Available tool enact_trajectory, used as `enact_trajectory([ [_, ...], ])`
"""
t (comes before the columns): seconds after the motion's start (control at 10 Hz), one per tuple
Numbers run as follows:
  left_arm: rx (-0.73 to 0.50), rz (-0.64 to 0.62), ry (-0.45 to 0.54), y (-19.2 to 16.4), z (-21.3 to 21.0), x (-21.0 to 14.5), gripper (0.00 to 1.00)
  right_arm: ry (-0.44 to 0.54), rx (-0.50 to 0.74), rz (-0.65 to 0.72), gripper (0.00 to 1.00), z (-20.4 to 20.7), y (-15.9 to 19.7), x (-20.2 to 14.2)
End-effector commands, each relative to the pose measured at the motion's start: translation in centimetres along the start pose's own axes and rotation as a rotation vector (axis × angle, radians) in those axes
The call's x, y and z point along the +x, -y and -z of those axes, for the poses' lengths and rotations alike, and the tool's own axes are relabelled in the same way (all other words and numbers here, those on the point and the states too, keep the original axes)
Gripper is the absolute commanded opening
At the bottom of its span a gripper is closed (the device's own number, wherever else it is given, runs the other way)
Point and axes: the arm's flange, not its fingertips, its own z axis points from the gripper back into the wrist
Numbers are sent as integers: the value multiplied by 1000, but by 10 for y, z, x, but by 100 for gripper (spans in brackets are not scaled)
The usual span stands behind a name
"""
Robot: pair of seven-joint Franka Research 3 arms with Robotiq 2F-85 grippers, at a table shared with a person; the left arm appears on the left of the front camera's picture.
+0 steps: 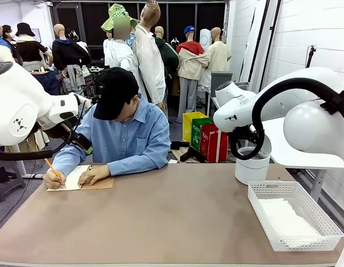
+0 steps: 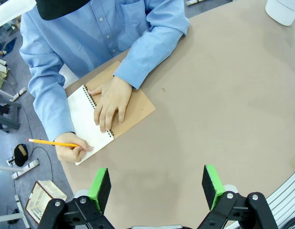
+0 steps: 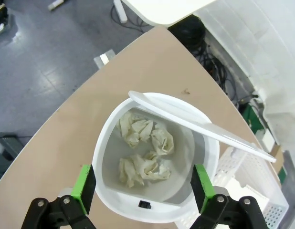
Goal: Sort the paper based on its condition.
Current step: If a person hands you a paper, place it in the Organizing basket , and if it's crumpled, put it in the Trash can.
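Crumpled paper balls (image 3: 143, 151) lie inside a white bin (image 3: 107, 143) whose swing lid (image 3: 195, 125) is tipped open. My right gripper (image 3: 142, 185) hangs open just above the bin's mouth, with nothing between its green pads. Flat white paper sheets (image 1: 283, 218) rest in the white lattice basket (image 1: 269, 189) at the table's right. My left gripper (image 2: 156, 186) is open over bare tabletop, short of a spiral notebook (image 2: 133, 107). A person's hand (image 2: 111, 100) rests on the notebook, and the other hand writes on its white page (image 2: 83, 112) with a pencil (image 2: 52, 142).
The person sits at the far left of the table (image 1: 161, 217), leaning over the notebook (image 1: 77, 179). The bin (image 1: 252, 166) stands at the back right, just behind the basket. Brown tabletop lies bare in the middle and front.
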Motion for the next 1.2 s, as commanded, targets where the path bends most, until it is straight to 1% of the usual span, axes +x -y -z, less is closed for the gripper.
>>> enact_trajectory([
  [0.0,-1,-3,1,-1,0,0,100,4,-6,-5,100,2,1,0],
  [0.4,-1,-3,1,-1,0,0,100,0,0,0,100,0,0,0],
  [0.6,-1,-3,1,-1,0,0,100,37,69,-34,100,-37,-6,4],
  [0.8,-1,-3,1,-1,0,0,100,48,139,-117,100,-71,-18,-7],
  [0.9,-1,-3,1,-1,0,0,100,33,173,-177,100,-84,-29,-15],
  [1.1,-1,-3,1,-1,0,0,100,-37,354,-392,100,-112,-42,-41],
])
